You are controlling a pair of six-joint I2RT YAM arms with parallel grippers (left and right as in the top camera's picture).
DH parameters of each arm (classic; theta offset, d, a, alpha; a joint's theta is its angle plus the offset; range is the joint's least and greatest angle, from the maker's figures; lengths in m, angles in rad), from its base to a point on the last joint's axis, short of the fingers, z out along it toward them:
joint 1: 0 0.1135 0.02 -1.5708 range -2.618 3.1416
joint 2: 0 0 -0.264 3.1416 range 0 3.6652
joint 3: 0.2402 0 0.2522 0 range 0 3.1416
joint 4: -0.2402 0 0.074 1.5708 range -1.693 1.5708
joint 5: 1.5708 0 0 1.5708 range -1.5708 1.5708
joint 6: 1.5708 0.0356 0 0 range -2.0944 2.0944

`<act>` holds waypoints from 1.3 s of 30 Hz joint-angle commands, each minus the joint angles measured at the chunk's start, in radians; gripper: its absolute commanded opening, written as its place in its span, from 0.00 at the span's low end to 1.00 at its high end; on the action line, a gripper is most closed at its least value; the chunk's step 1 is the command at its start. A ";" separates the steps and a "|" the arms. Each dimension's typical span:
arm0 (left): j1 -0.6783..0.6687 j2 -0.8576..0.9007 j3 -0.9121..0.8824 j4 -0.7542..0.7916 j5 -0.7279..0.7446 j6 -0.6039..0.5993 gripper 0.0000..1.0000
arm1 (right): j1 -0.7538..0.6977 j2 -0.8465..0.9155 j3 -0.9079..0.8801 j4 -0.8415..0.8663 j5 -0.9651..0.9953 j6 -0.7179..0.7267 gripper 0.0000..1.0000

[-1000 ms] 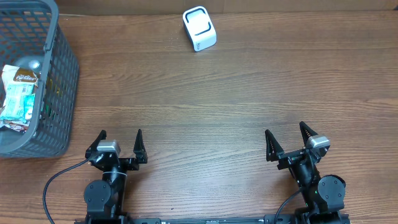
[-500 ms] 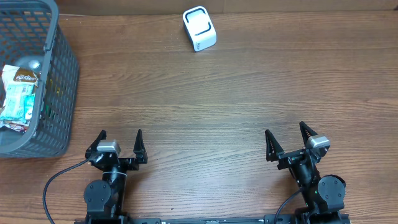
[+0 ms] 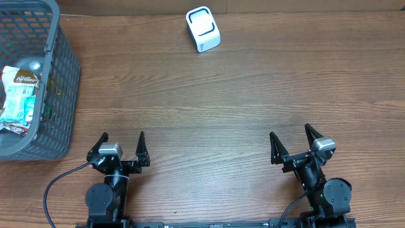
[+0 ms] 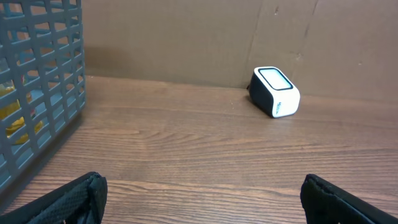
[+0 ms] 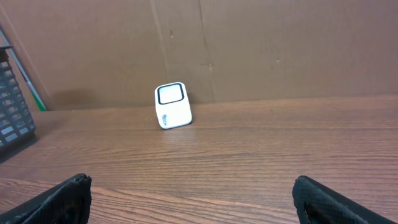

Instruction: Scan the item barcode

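Note:
A small white barcode scanner (image 3: 203, 29) with a dark window stands at the far middle of the wooden table; it also shows in the left wrist view (image 4: 275, 91) and the right wrist view (image 5: 172, 106). Packaged items (image 3: 17, 95) lie inside the grey mesh basket (image 3: 60, 95) at the far left. My left gripper (image 3: 122, 146) rests open at the near left edge, nothing between its fingers. At the near right, my right gripper (image 3: 292, 144) is open and empty too. Both stand far from the scanner.
A brown cardboard wall (image 5: 249, 43) runs along the table's far edge behind the scanner. The basket's mesh side (image 4: 37, 87) fills the left of the left wrist view. A black cable (image 3: 57, 187) trails from the left arm's base.

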 commanded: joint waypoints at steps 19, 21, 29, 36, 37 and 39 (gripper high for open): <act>-0.001 -0.011 -0.003 0.027 -0.023 0.019 1.00 | -0.004 -0.008 -0.011 0.003 0.009 0.004 1.00; -0.001 -0.011 -0.003 0.046 -0.019 0.019 1.00 | -0.004 -0.008 -0.011 0.003 0.009 0.004 1.00; -0.001 -0.003 0.215 0.195 0.060 0.157 1.00 | -0.004 -0.008 -0.011 0.003 0.009 0.004 1.00; -0.001 0.213 0.765 -0.232 0.049 0.163 1.00 | -0.004 -0.008 -0.011 0.003 0.009 0.004 1.00; -0.001 0.276 0.876 -0.337 0.049 0.163 1.00 | -0.004 -0.008 -0.011 0.003 0.009 0.004 1.00; -0.001 0.383 1.047 -0.497 0.049 0.162 1.00 | -0.004 -0.008 -0.011 0.003 0.009 0.004 1.00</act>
